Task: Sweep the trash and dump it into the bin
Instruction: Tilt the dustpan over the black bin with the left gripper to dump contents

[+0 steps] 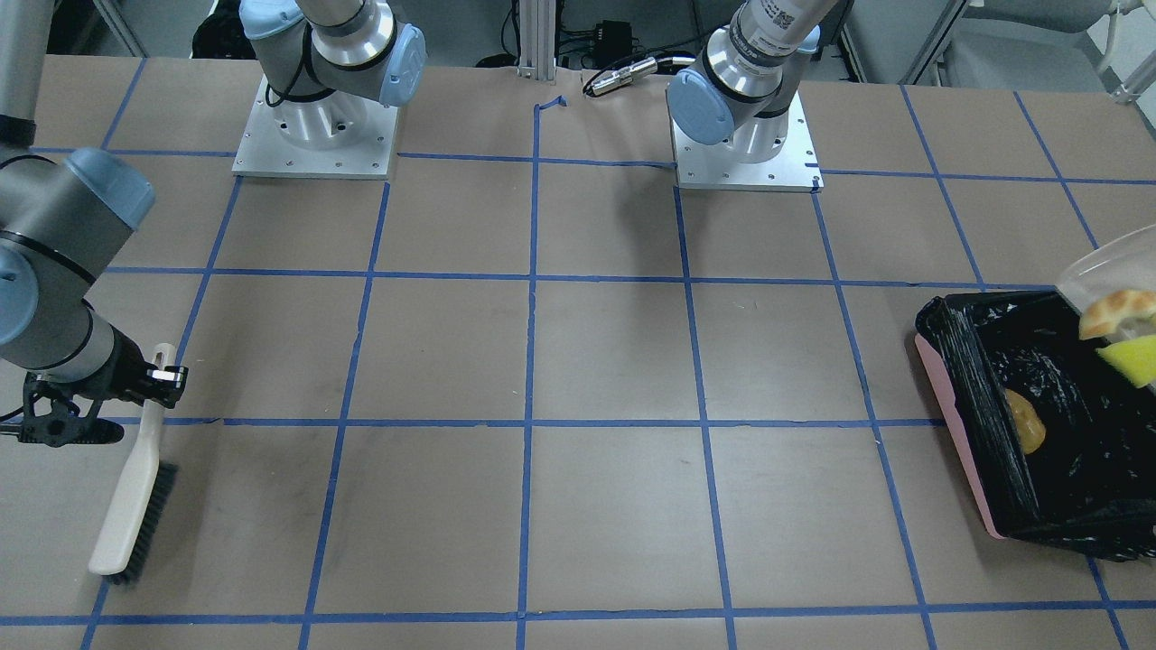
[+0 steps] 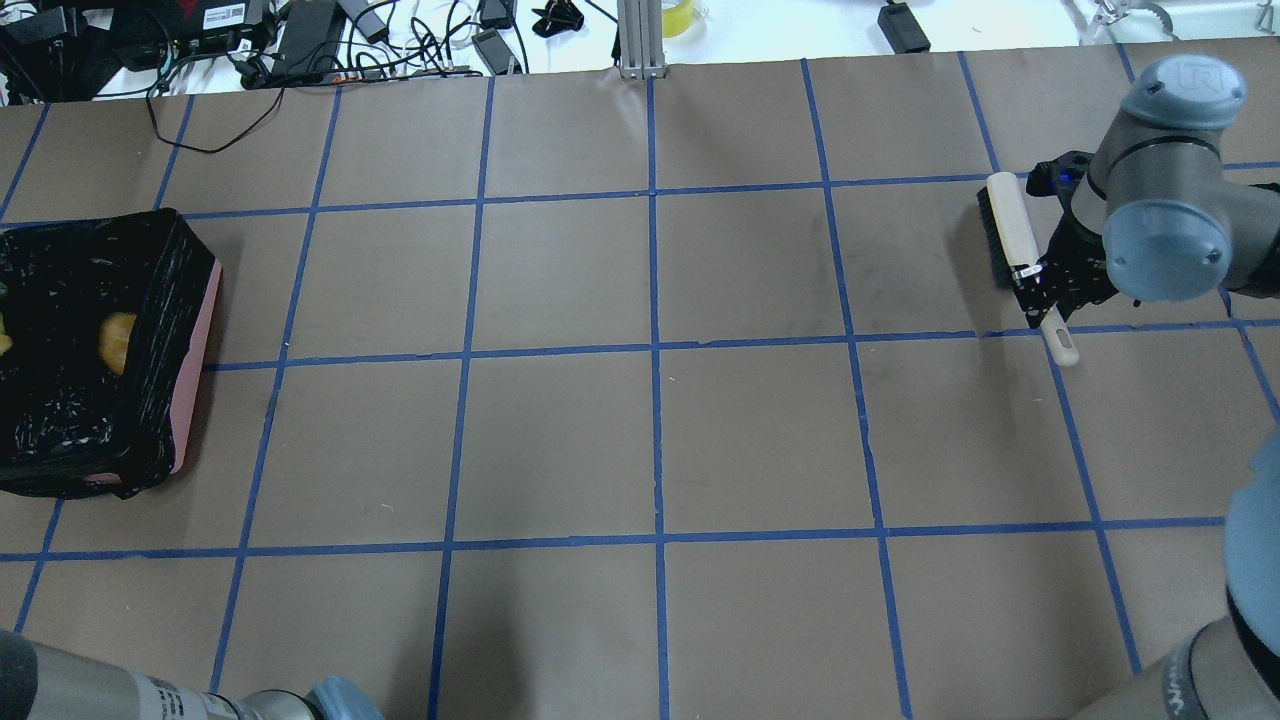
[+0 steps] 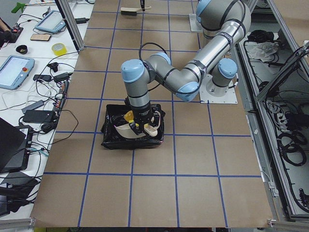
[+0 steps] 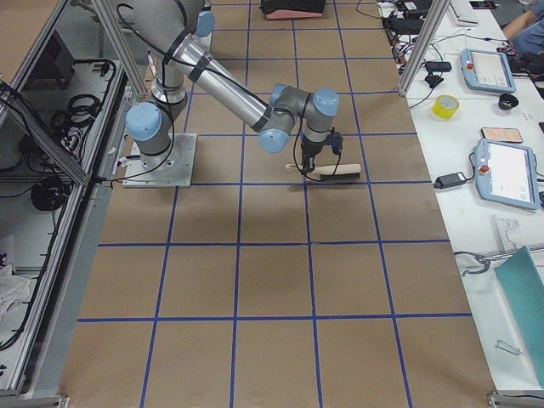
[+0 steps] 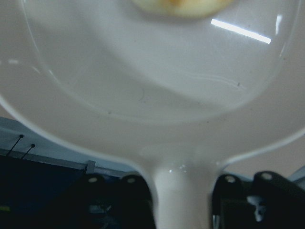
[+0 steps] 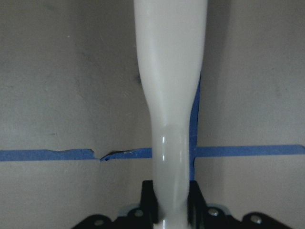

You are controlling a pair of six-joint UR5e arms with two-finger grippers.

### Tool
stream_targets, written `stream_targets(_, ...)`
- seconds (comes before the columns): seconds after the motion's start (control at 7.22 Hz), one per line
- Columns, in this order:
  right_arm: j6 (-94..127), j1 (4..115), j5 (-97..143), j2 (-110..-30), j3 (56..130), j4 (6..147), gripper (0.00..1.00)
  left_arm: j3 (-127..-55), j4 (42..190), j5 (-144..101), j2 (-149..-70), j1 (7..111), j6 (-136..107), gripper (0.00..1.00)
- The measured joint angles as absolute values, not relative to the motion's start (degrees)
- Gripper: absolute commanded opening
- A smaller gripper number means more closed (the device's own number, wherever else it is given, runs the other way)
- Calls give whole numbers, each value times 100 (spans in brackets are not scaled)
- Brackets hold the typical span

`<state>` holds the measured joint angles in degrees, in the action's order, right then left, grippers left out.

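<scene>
The bin (image 1: 957, 424) is pink with a black bag lining and stands at the table's end; it also shows in the overhead view (image 2: 195, 330). A golden-brown lump (image 1: 1025, 420) lies inside it. My left gripper (image 3: 142, 126) is shut on the handle (image 5: 183, 200) of the beige dustpan (image 1: 1106, 266), held tilted over the bin. The croissant piece (image 1: 1115, 311) and the yellow sponge wedge (image 1: 1133, 357) are at the pan's lip above the bag. My right gripper (image 1: 158, 375) is shut on the handle of a cream brush (image 1: 135, 492) at the other end of the table.
The table is brown paper with a blue tape grid (image 1: 533, 280). The two arm bases (image 1: 312, 126) stand on plates at the robot's edge. Cables and devices (image 2: 300, 40) lie beyond the far table edge. The brush's bristles (image 2: 997, 235) are low at the table surface.
</scene>
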<state>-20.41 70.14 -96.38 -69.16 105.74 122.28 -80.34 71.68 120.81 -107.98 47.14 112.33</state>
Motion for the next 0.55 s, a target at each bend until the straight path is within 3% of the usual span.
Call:
stream_targets(0.28, -2056, 7014, -9617, -6904, 10573, 12226, 61, -8059, 7097, 12511, -10818, 4905, 11423, 0)
stream_targets(0.55, -2112, 7014, -9624, -6933, 10546, 12204, 63, -8026, 7012, 12390, -10800, 4938, 11799, 0)
